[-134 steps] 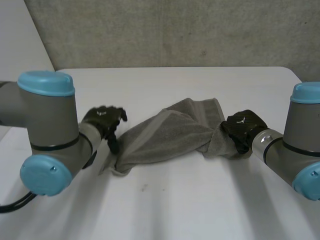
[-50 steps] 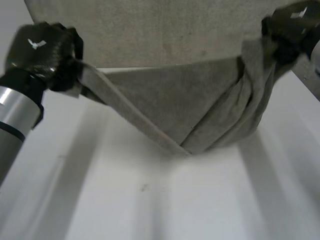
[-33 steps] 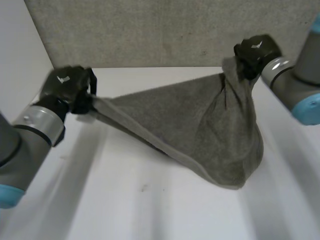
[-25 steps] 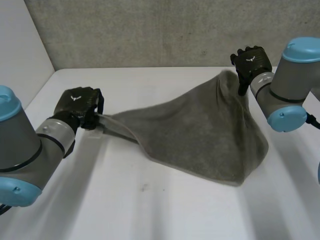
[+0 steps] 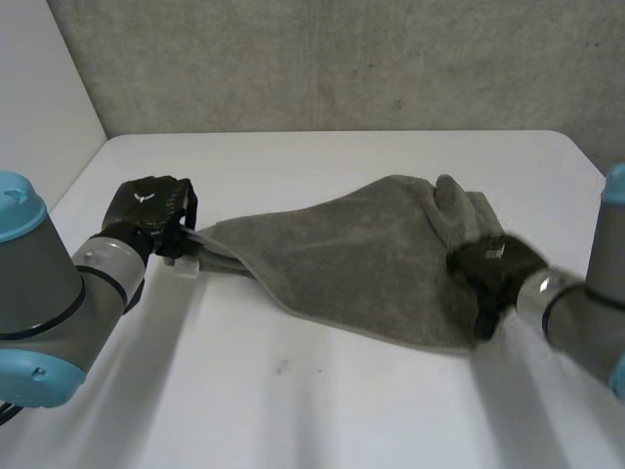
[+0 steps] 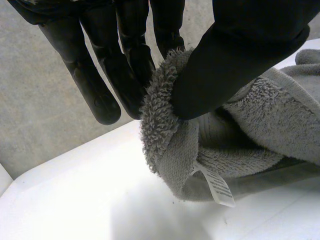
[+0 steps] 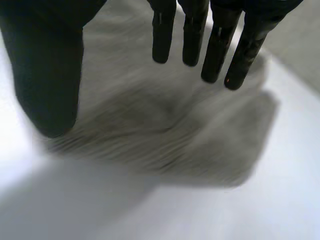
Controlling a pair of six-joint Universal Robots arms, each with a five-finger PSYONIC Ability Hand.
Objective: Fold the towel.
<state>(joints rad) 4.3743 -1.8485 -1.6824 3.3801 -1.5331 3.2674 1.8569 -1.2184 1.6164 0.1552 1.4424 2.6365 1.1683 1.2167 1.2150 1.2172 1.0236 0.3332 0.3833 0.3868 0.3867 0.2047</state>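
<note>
Slippage at the pinched corner is the main worry: the left robot hand point(image 5: 151, 210) clamps one corner of the towel point(image 5: 361, 259) between thumb and fingers, close to the sewn label point(image 6: 217, 187). Only a small bunch of pile sits in that pinch, so a sideways tug could pull it free. The towel lies rumpled and uneven on the white surface point(image 5: 293, 410), stretched between the two arms and humped at the right arm's end. The right robot hand point(image 5: 488, 274) sits at that end with fingers straight and thumb apart, holding nothing. Grasping from there could catch a loose fold instead of the true corner, leaving the fold crooked.
</note>
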